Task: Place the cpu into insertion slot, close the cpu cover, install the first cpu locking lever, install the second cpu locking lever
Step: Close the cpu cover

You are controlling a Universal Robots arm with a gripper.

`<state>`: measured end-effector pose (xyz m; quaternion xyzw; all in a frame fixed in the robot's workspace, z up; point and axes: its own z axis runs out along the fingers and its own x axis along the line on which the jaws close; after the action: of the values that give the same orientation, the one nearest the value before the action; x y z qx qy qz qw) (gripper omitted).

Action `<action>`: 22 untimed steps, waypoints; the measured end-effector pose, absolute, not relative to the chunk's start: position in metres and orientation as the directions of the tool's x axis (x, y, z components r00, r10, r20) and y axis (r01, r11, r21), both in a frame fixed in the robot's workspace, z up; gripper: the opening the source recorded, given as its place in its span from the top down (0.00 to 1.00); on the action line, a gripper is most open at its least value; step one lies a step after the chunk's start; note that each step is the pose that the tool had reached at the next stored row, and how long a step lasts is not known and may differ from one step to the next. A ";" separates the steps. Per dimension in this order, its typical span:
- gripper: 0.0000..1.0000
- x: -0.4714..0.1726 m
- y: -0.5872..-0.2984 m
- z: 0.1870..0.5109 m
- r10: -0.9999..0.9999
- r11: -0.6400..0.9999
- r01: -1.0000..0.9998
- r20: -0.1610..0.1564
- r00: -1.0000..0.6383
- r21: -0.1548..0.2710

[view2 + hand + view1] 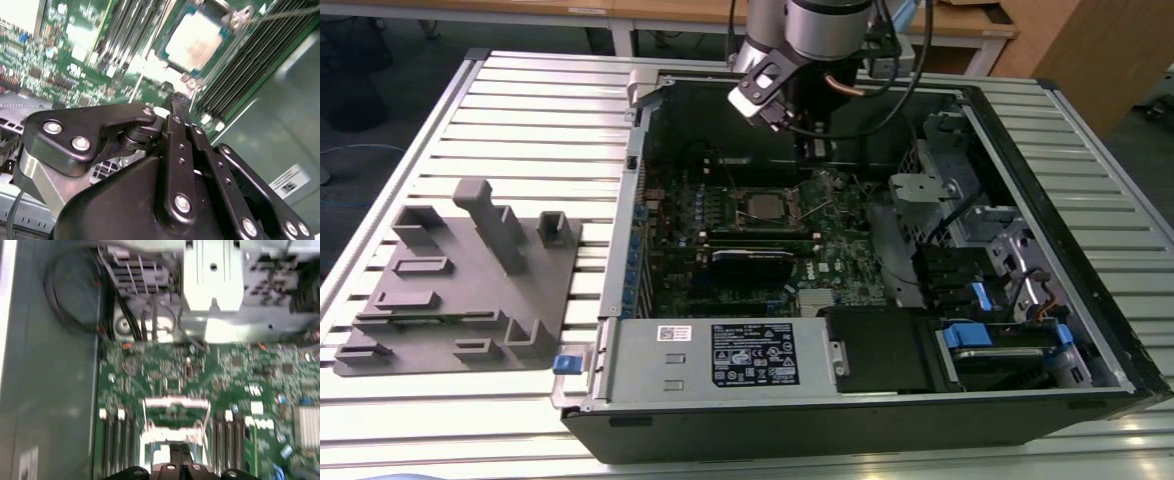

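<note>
Exterior view's left: grey fixture tray [454, 270] is lying on the bench [534, 100]. Mid-case, the cpu [761, 205] is sitting in the insertion slot [761, 223]. Gripper [817, 150] is hovering just past it toward the exterior view's right, fingers [175, 135] clenching together on nothing.

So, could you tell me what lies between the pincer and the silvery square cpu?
In the second wrist view, the silver cpu cover's rim and green circuit board lie between pincer and cpu.
</note>
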<state>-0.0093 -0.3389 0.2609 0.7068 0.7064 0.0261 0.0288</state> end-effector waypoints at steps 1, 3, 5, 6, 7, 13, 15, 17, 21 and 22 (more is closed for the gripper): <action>0.89 -0.006 -0.339 0.261 1.000 -0.001 0.997 -0.004 0.001 0.078; 0.89 0.001 -0.339 0.261 1.000 0.000 0.997 -0.004 0.001 0.078; 0.89 0.007 -0.339 0.261 1.000 0.000 0.997 -0.004 0.001 0.078; 0.89 0.009 -0.339 0.261 1.000 0.000 0.997 -0.004 0.001 0.078; 0.89 0.012 -0.339 0.261 1.000 0.000 0.997 -0.004 0.001 0.078; 0.89 0.026 -0.339 0.261 1.000 -0.001 0.997 -0.004 0.001 0.078; 0.89 0.032 -0.339 0.261 1.000 0.000 0.997 -0.004 0.001 0.078; 0.89 0.037 -0.339 0.261 1.000 0.000 0.997 -0.004 0.001 0.078; 0.89 0.043 -0.339 0.261 1.000 0.000 0.997 -0.004 0.001 0.078; 0.89 0.043 -0.339 0.261 1.000 0.000 0.997 -0.004 0.001 0.078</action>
<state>0.0434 -0.3389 0.2606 0.7068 0.7064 0.0260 0.0289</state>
